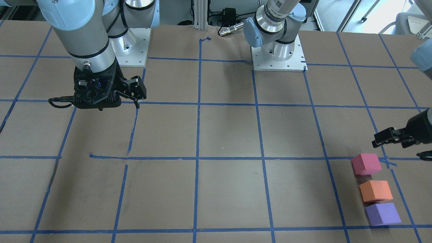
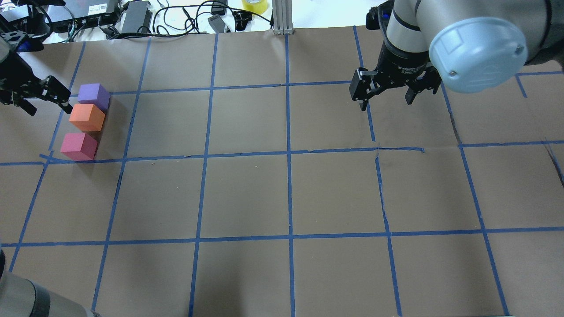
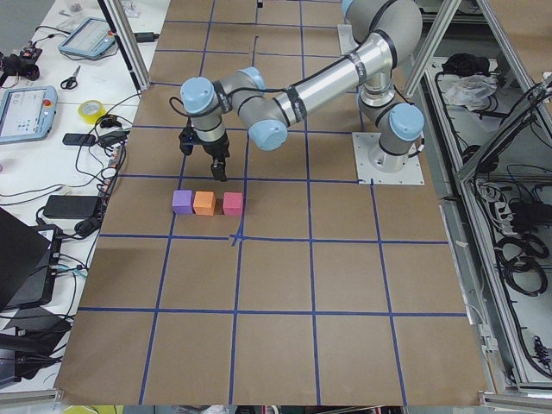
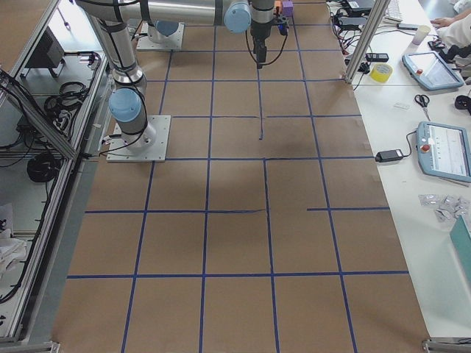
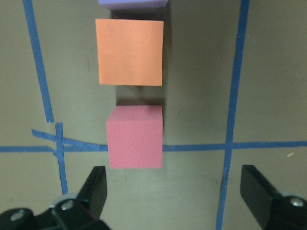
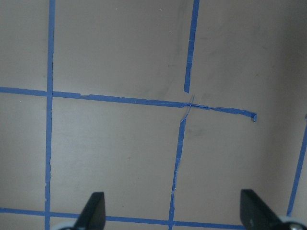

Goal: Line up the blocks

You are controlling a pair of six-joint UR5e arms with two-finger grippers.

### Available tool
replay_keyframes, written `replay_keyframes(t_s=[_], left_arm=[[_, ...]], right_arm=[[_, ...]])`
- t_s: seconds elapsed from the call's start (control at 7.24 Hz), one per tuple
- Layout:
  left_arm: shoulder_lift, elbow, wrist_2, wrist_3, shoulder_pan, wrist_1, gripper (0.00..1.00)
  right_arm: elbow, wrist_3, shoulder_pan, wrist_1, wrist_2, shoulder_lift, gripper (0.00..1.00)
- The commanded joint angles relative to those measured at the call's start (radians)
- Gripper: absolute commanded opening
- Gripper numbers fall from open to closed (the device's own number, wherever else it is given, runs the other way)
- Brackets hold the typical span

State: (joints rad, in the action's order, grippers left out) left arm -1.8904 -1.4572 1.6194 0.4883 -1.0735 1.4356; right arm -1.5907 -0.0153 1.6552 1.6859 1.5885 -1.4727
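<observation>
Three small foam blocks lie in a short row at the table's left end: purple, orange and pinkish-red. A small gap separates purple from orange; another separates orange from pinkish-red. In the left wrist view the pinkish-red block sits just ahead of the open fingers, with the orange one beyond it. My left gripper is open and empty, raised beside the row. My right gripper is open and empty, far off over bare table on the right.
The brown table carries a blue tape grid. Both arm bases stand at the robot's edge. Cables, power bricks and a yellow tape roll lie past the far edge.
</observation>
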Motion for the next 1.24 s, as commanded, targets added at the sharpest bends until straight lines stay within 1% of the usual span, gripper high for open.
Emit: replay_keyframes(t_s=[0.0, 0.14, 0.28, 0.41, 0.55, 0.69, 0.83, 0.97, 1.1], left_arm=[[0.185, 0.003, 0.004, -0.039, -0.009, 0.161, 1.0], [0.261, -0.003, -0.004, -0.042, -0.013, 0.19, 1.0], [0.314, 0.004, -0.001, -0.046, -0.032, 0.198, 1.0], [0.344, 0.006, 0.004, -0.053, -0.078, 0.194, 1.0], [0.349, 0.009, 0.005, -0.153, -0.148, 0.19, 1.0], [0.349, 0.009, 0.019, -0.328, -0.239, 0.195, 1.0], [0.361, 0.009, 0.037, -0.415, -0.316, 0.227, 1.0], [0.37, 0.011, 0.039, -0.422, -0.347, 0.264, 1.0], [0.36, 0.008, 0.031, -0.434, -0.365, 0.26, 1.0]], right_arm=[[0.0, 0.002, 0.0, 0.0, -0.001, 0.0, 1.0], [0.0, 0.002, 0.0, 0.0, 0.001, 0.0, 1.0], [0.0, 0.002, 0.0, 0.0, -0.004, 0.0, 1.0], [0.0, 0.002, 0.0, 0.0, -0.002, 0.0, 1.0], [0.0, 0.002, 0.0, 0.0, -0.001, 0.0, 1.0], [0.0, 0.002, 0.0, 0.001, -0.002, 0.0, 1.0], [0.0, 0.002, 0.0, 0.002, -0.004, -0.001, 1.0], [0.0, 0.0, 0.0, 0.002, -0.008, -0.001, 1.0], [0.0, 0.002, 0.0, 0.002, -0.01, 0.0, 1.0]])
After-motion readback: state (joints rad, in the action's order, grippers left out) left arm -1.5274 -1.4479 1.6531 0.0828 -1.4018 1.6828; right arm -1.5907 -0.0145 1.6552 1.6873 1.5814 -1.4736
